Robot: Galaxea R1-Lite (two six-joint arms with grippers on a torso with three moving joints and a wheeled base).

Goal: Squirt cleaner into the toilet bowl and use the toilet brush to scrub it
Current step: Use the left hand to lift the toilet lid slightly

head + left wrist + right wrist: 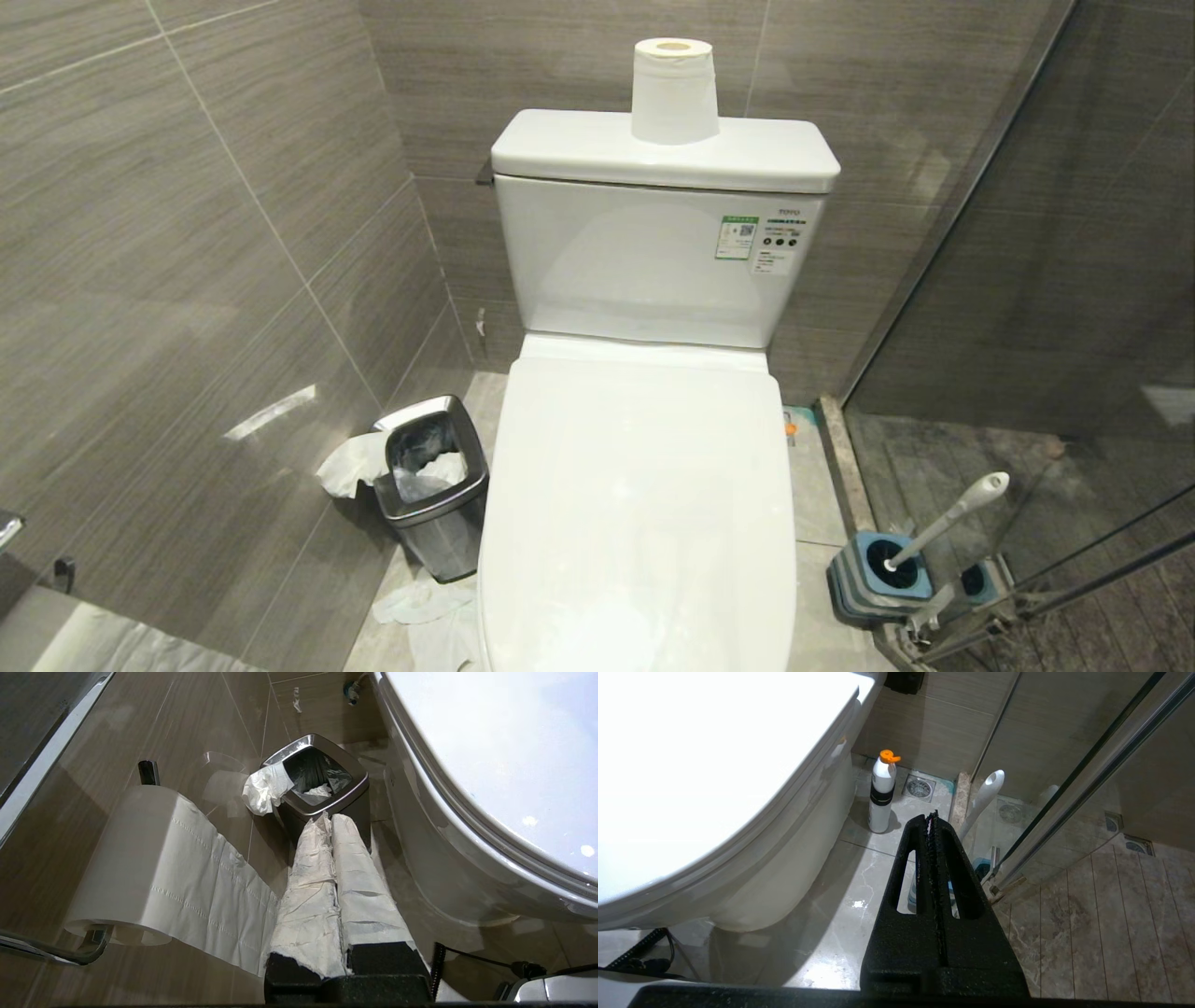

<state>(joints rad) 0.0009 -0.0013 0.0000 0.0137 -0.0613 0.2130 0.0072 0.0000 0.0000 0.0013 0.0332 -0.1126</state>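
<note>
The white toilet [639,504] has its lid down, so the inside of the toilet bowl is hidden; its outer wall [784,877] shows beside my right gripper. The toilet brush's white handle [952,518] leans out of a blue-topped grey holder [882,574] on the floor to the toilet's right, against the glass. No cleaner liquid is in view; a white bottle with an orange cap [882,793] stands on the floor by the toilet's base. My right gripper [933,816] is shut and empty, low above the floor. My left gripper [329,820], its fingers wrapped in white paper, is shut and empty near the bin.
A steel waste bin [431,485] with tissue hanging out stands left of the toilet, with paper on the floor [420,607] in front of it. A toilet roll [674,89] sits on the tank. A wall-mounted roll [140,858] hangs at the left. A glass shower partition [1027,280] bounds the right.
</note>
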